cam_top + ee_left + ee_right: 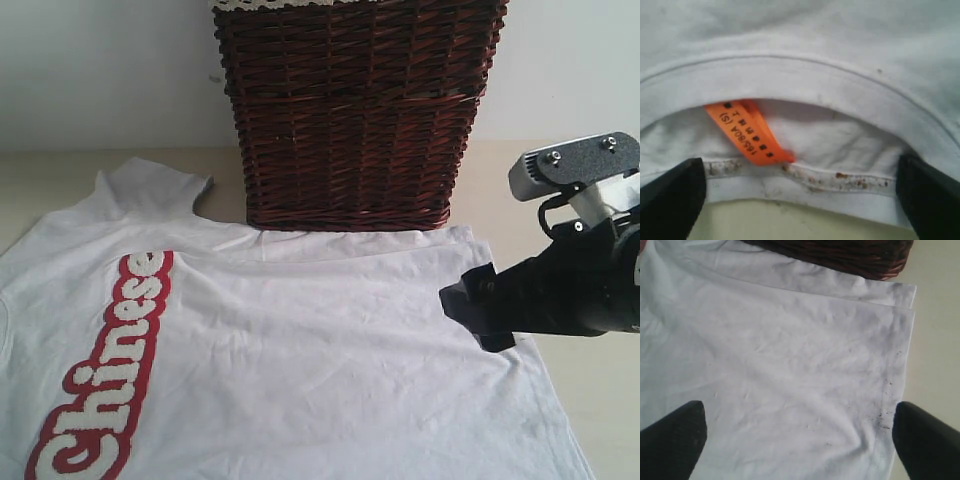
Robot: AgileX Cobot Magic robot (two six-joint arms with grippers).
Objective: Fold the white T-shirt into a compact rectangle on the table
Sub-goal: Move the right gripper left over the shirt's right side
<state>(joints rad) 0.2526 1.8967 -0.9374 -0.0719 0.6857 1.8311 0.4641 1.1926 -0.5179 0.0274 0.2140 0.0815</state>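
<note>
The white T-shirt [300, 350] lies spread flat on the table [40, 180], its red-outlined "Chinese" lettering [110, 380] at the left. My right gripper [478, 305] hovers open over the shirt's right side near the hem; in the right wrist view its fingers stand wide apart [800, 420] over smooth fabric [790, 365] with nothing between them. The left wrist view shows my left gripper [800, 185] open, straddling the collar [805, 75] with the orange tag [747, 132] just ahead. The left arm is outside the exterior view.
A dark wicker basket [355, 110] with a lace-trimmed lining stands right behind the shirt's far edge, also in the right wrist view as the basket [850, 255]. Bare table [940, 365] runs along the shirt's right edge.
</note>
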